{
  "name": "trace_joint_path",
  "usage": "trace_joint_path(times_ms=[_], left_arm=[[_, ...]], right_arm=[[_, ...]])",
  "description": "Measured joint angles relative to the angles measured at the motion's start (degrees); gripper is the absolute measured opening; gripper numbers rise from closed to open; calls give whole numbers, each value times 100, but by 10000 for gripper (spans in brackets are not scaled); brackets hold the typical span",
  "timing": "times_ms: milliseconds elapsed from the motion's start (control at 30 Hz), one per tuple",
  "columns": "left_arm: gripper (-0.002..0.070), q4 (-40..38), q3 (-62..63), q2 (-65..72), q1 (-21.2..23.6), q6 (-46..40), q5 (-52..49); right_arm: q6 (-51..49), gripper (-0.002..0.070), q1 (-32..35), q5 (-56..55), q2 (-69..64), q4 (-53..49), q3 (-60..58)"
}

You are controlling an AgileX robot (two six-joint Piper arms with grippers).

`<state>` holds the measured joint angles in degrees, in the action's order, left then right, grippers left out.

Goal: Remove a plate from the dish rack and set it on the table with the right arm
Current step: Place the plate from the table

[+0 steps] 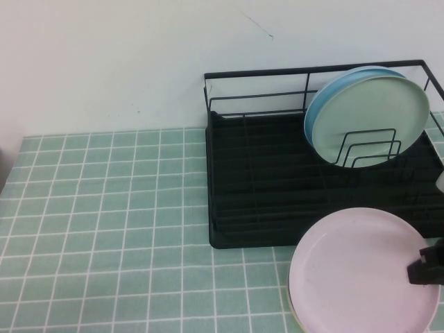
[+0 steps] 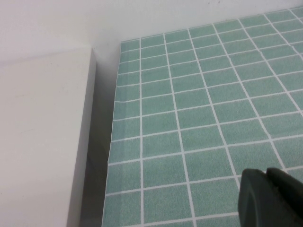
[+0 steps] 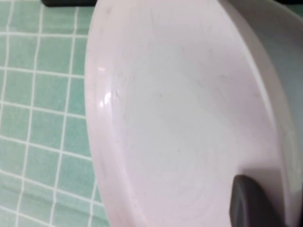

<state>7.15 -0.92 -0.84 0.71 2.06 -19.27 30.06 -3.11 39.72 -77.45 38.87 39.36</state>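
Observation:
The pale pink plate [image 1: 361,274] is out of the dish rack [image 1: 250,201], low over the mint-green tiled table [image 1: 104,229] just in front of the rack's right front corner. My right gripper [image 1: 423,269] is shut on the plate's right rim. In the right wrist view one black finger [image 3: 253,203] presses on the plate's upper face [image 3: 180,118]; the other finger is hidden beneath. My left gripper [image 2: 267,196] is out of the high view. The left wrist view shows it shut and empty above the table's left part [image 2: 189,94].
A pale green plate [image 1: 374,118] and a light blue plate [image 1: 316,114] behind it stand upright in the rack's back right dividers. A white wall runs behind the table. A white ledge [image 2: 42,142] borders the table's left edge.

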Motion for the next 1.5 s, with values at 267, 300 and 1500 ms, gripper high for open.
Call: trace_joint_path(times_ms=[267,300,1500], left_arm=[[-3,0,0,0,0,0,0],[-3,0,0,0,0,0,0],[-3,0,0,0,0,0,0]], right_arm=[[50,97,0,-294,-351,64,0],[58,97,0,-325,-363,64,0],[-560,268,0,499,1485,-1021,13]])
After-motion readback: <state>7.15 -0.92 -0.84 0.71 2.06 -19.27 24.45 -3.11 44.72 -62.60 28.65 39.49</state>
